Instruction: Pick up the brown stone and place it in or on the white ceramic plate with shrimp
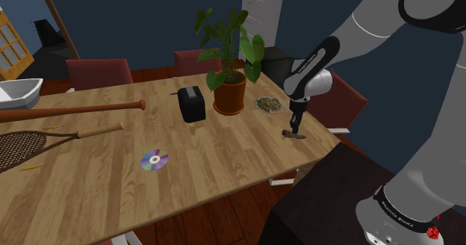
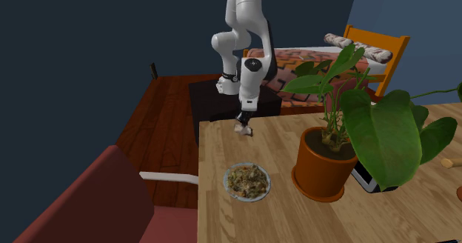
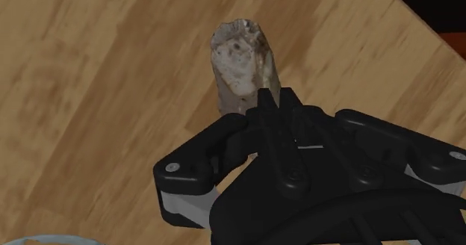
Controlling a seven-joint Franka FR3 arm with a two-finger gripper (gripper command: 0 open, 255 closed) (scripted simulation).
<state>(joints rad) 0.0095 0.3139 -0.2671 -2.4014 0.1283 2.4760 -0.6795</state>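
Spanning most of the shoulder view, the wooden desk (image 1: 187, 184) carries all task items. The white arm (image 1: 351, 34) enters at the upper right of that view and reaches down toward the desk's right-hand edge. A potted plant (image 1: 229, 92) stands at frame centre. Just to its right lies the plate (image 1: 268, 104), a shallow pale dish holding brownish food.

The claw (image 1: 296, 124) points down at the desk, right of and below the plate in the frame. The stone (image 3: 243, 60) sits directly at its tip, at desk level and close to the edge.

Claw state: cannot be determined. In the wrist view the stone's near end runs behind the claw, and contact is not legible. Whether the stone rests on the wood or hangs just clear of it is equally unclear.

Handling, as judged:
- Rigid and dense, probably weighty for its size.
- The rough surface should resist slipping.
- Grip across the narrow width near mid-length; an end grip may let it pivot.
- The stone is not fragile, but the plate likely is, so lower it gently.

Appearance: an elongated lump, mottled grey-tan with brown patches, pitted, with a blunt uneven far end.
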